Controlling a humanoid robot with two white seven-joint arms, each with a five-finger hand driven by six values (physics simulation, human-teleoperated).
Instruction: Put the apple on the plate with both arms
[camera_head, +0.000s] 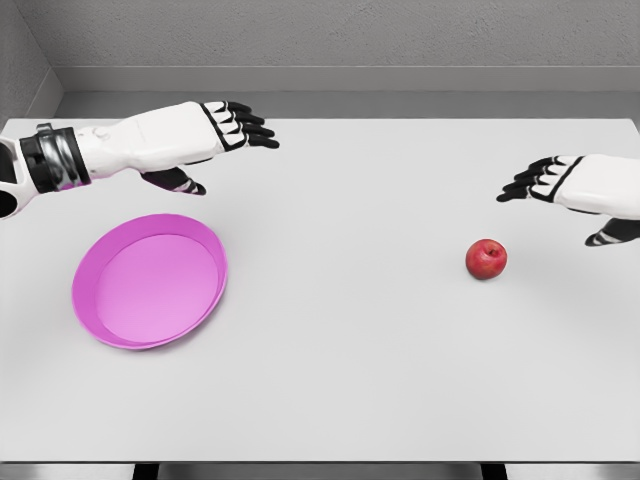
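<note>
A red apple (486, 259) rests on the white table (350, 340), right of the middle. A pink plate (150, 280) lies at the left with nothing on it. My right hand (535, 181) hovers above and behind the apple, slightly to its right, fingers spread and holding nothing. My left hand (240, 127) reaches in from the left, behind the plate, with fingers extended and its thumb hanging down below the palm. Neither hand touches the apple or the plate.
The table's far edge stands a little way from a grey wall at the back. Its front edge runs along the bottom of the view.
</note>
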